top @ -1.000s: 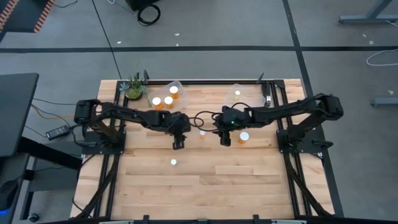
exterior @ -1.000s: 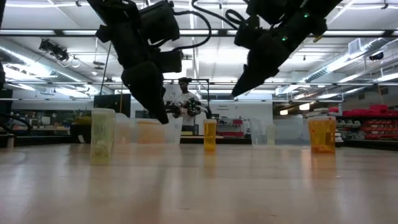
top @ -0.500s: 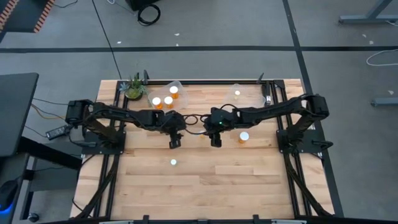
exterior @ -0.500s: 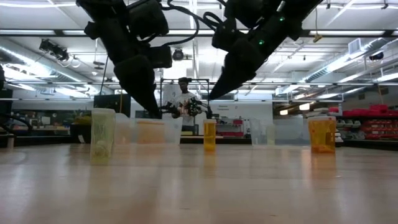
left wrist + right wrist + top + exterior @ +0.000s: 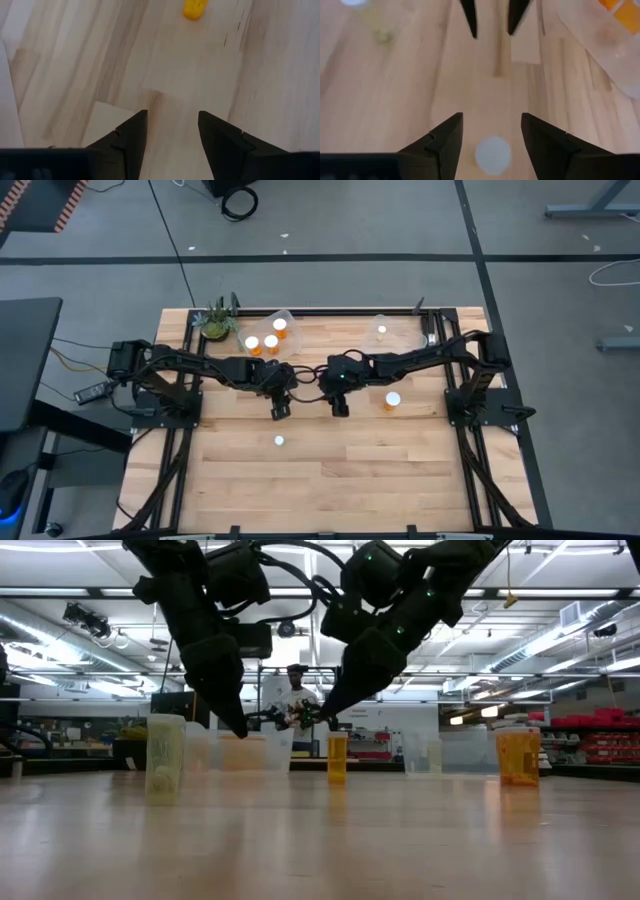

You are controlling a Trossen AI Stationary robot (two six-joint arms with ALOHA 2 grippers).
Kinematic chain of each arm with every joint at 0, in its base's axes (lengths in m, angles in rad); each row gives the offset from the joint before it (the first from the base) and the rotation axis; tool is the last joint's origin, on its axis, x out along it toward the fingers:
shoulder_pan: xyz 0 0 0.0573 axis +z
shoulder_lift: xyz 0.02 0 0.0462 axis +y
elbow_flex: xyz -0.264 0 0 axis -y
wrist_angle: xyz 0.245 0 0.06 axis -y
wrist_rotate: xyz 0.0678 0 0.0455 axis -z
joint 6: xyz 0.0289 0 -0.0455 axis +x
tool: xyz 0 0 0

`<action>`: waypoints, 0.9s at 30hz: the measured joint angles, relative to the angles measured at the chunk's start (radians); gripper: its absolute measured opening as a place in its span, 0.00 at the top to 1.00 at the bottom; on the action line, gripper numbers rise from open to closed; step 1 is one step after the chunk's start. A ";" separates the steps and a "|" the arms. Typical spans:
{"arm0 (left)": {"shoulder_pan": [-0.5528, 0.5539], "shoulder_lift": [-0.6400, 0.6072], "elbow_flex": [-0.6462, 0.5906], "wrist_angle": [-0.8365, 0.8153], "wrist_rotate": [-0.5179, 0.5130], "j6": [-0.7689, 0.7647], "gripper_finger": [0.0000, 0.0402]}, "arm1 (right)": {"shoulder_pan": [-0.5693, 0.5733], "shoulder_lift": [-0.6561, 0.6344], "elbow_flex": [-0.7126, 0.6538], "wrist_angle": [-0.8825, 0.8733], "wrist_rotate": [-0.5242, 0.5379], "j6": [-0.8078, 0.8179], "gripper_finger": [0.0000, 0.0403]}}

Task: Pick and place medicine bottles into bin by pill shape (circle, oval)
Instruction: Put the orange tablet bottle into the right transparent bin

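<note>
- The right gripper is being held, jaws released, over a small bottle at bench centre.
- The left gripper is being held at its 9 o'clock, jaws released, empty.

table: wood | on it: bins, bottles, plant

three bottles sit in the left bin; one bottle stands right of both grippers.
</note>
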 joint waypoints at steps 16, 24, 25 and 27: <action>0.000 0.000 0.000 0.008 0.000 -0.009 0.56 | -0.013 0.000 -0.001 -0.026 -0.025 -0.041 0.48; 0.000 0.000 0.000 -0.007 0.000 -0.031 0.56 | -0.013 0.012 -0.003 -0.015 -0.026 -0.053 0.48; 0.000 0.001 0.000 -0.020 0.000 -0.035 0.56 | -0.013 0.017 -0.004 -0.020 -0.026 -0.052 0.48; -0.004 0.001 0.000 -0.058 0.000 -0.047 0.56 | -0.013 0.031 -0.005 -0.015 -0.026 -0.053 0.48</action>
